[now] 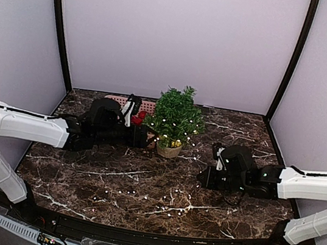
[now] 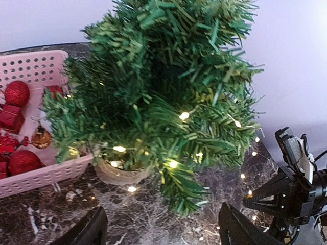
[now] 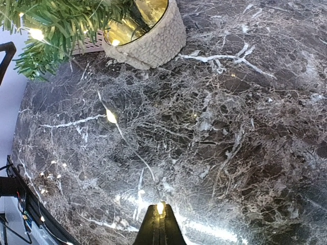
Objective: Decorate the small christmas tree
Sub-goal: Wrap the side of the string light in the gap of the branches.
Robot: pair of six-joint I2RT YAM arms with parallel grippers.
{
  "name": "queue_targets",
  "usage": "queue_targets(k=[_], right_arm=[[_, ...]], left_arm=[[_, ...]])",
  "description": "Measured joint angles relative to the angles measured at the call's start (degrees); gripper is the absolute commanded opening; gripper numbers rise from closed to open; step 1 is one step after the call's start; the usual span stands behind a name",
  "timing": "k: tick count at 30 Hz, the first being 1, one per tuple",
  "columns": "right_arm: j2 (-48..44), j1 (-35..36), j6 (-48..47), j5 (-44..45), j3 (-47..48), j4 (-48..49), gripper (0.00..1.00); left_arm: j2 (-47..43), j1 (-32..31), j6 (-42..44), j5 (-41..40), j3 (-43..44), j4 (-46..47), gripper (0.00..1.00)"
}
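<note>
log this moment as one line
left tool: open, empty, facing small christmas tree | right tool: shut on light string trailing from tree over table | red ornaments: in pink basket

Green small christmas tree (image 1: 177,115), tan pot (image 1: 168,150), pink basket (image 2: 46,176), red baubles (image 2: 17,93), dark white-veined marble table (image 1: 142,181).

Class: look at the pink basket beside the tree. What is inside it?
Red balls, a red box and a gold bauble lie in the pink basket. The small christmas tree covers its right end.
</note>
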Motion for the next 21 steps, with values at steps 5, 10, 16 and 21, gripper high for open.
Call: queue_targets(k=[5,10,16,21], right_arm=[[1.2,0.0,-1.4,0.8,1.7,-1.4,0.0],[3.5,-0.4,-3.3,1.9,4.2,-2.1,0.0],[8.1,-0.8,-5.2,1.8,5.8,-2.0,0.0],[10.0,-1.3,-5.9,1.6,5.8,-2.0,0.0]], left_arm=[[4.4,-1.9,-2.6,3.0,0.2,2.6,0.82],[9.2,-2.3,-3.7,5.1,1.6,3.5,0.82],[10.7,-2.3,-4.3,5.6,3.1,4.2,0.61],[11.1,-2.3,-4.7,5.5,4.0,4.9,0.35]])
